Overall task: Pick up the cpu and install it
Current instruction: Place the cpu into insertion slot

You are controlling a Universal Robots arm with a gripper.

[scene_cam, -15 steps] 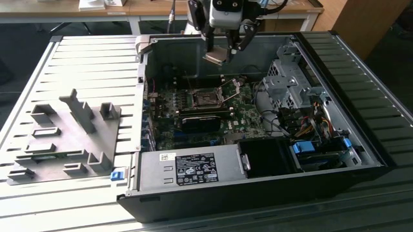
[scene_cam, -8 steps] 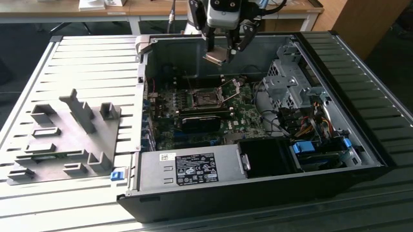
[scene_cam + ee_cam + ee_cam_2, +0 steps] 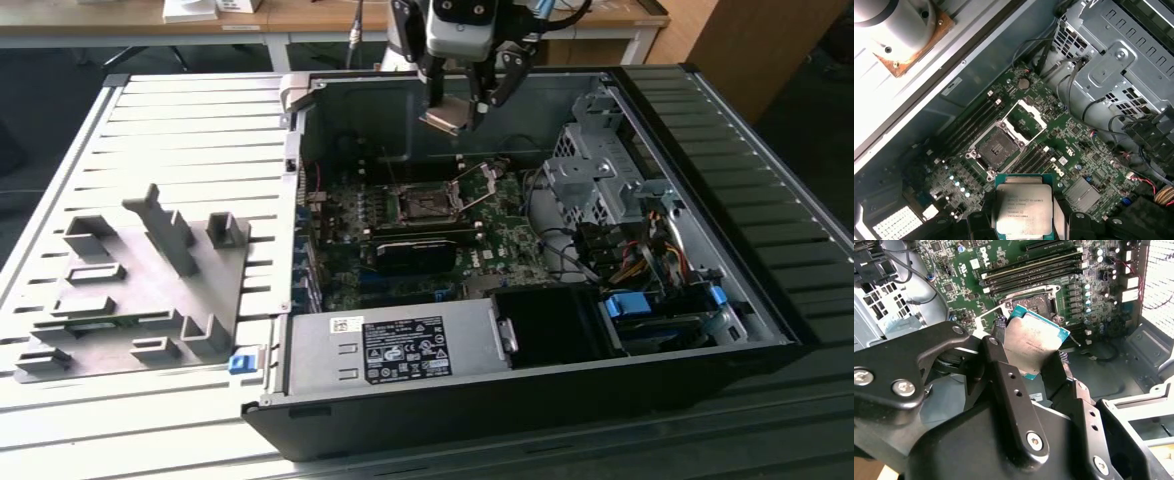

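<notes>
1. In the exterior view the pincer (image 3: 461, 103) hangs over the open case (image 3: 534, 400), near its far wall. It is closed on the cpu (image 3: 449, 118), which sits tilted and well above the motherboard (image 3: 400, 255).
2. That view also places the socket (image 3: 424, 205) lower down and nearer the camera, apart from the cpu, with its metal frame raised.
3. It takes in the surroundings too. A grey fixture (image 3: 147, 280) lies on the slatted counter (image 3: 160, 130) at the exterior view's left of the case. A power supply (image 3: 400, 350) runs along the case's near edge.
4. The second wrist view gives the grip close up. Two black fingers (image 3: 1004, 380) clamp the cpu (image 3: 1031, 347) at opposite edges. Its metal face is turned to the camera, and a green rim shows along one side. Part of the socket frame (image 3: 1031, 292) and the memory slots (image 3: 1029, 267) lie behind it.
5. The first wrist view looks past the cpu (image 3: 1023, 210) down onto the board. Here the dark socket (image 3: 994, 148) is plain to see, well apart from the cpu. Its frame (image 3: 1024, 117) is flipped open beside it, and the drive cage (image 3: 1124, 65) stands off to one side.
</notes>
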